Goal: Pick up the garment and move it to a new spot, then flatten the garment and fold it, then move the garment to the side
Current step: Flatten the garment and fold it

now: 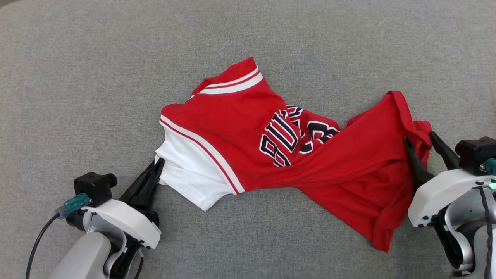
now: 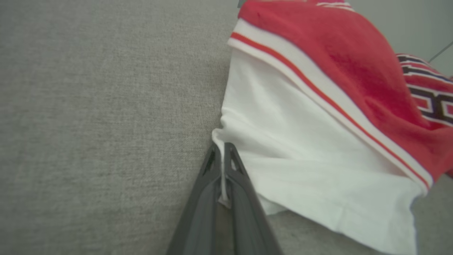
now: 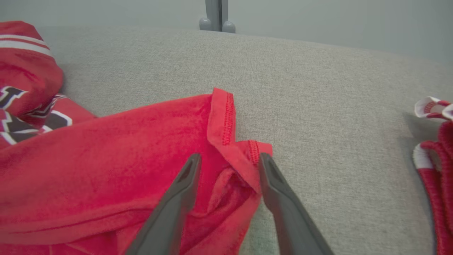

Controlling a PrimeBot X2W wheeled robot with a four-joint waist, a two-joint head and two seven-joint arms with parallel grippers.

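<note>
Garment (image 1: 294,155), red with white sleeve, twisted

Jersey (image 1: 248,128) sprawls mid-frame on the padded surface (image 1: 77,58). My left gripper (image 1: 158,164), lower left, at its sleeve edge; my right gripper (image 1: 418,135), lower right, astride its hem.

Folds in the garment (image 1: 348,162) hide part of its dark lettering (image 1: 288,135), so I cannot read it, and at three o'clock in my right wrist view a red-and-white cloth (image 3: 444,148) is cut off.
</note>
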